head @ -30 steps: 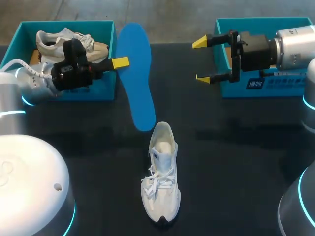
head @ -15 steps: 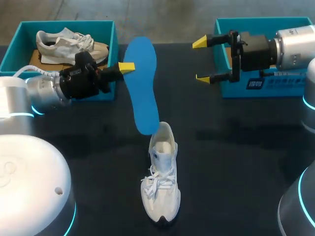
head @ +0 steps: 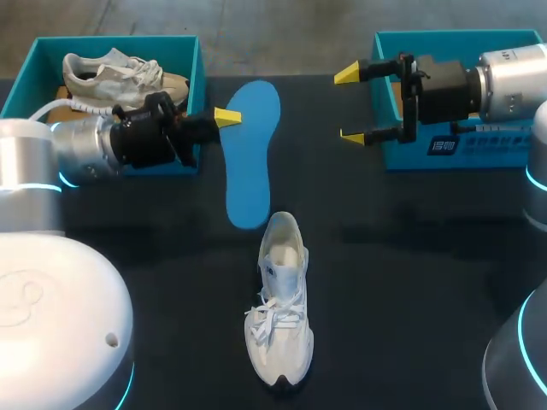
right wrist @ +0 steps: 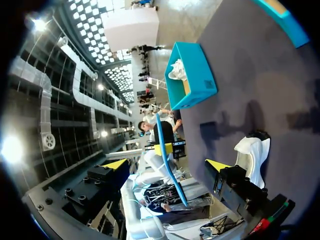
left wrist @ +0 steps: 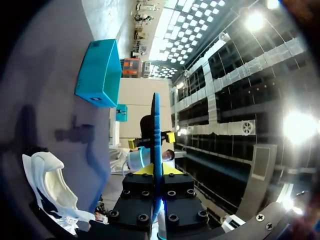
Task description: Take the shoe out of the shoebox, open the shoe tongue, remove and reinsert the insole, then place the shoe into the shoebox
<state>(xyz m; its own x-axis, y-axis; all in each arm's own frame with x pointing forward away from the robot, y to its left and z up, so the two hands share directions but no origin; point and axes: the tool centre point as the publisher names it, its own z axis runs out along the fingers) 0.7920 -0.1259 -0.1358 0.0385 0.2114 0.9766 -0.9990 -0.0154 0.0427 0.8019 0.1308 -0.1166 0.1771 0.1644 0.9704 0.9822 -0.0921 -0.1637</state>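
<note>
My left gripper (head: 224, 117) is shut on a blue insole (head: 252, 154), pinching its edge near the toe end. The insole hangs above the black table, its lower end just left of the heel of a white shoe (head: 280, 299). That shoe lies on the table, laces toward the front. In the left wrist view the insole (left wrist: 156, 125) shows edge-on, running out from between the fingers, with the shoe (left wrist: 47, 185) beside it. My right gripper (head: 352, 104) hangs open and empty beside the right teal shoebox (head: 487, 154). From the right wrist, the insole (right wrist: 170, 172) and shoe (right wrist: 252, 155) lie ahead.
A second teal shoebox (head: 111, 40) at the back left holds another white shoe (head: 120, 73); my left arm stands in front of it. The same box (right wrist: 192, 77) shows in the right wrist view.
My left gripper has moved to the right with the insole. The insole's toe end swung right and it looks shorter from above. The right arm and the shoe have not moved.
</note>
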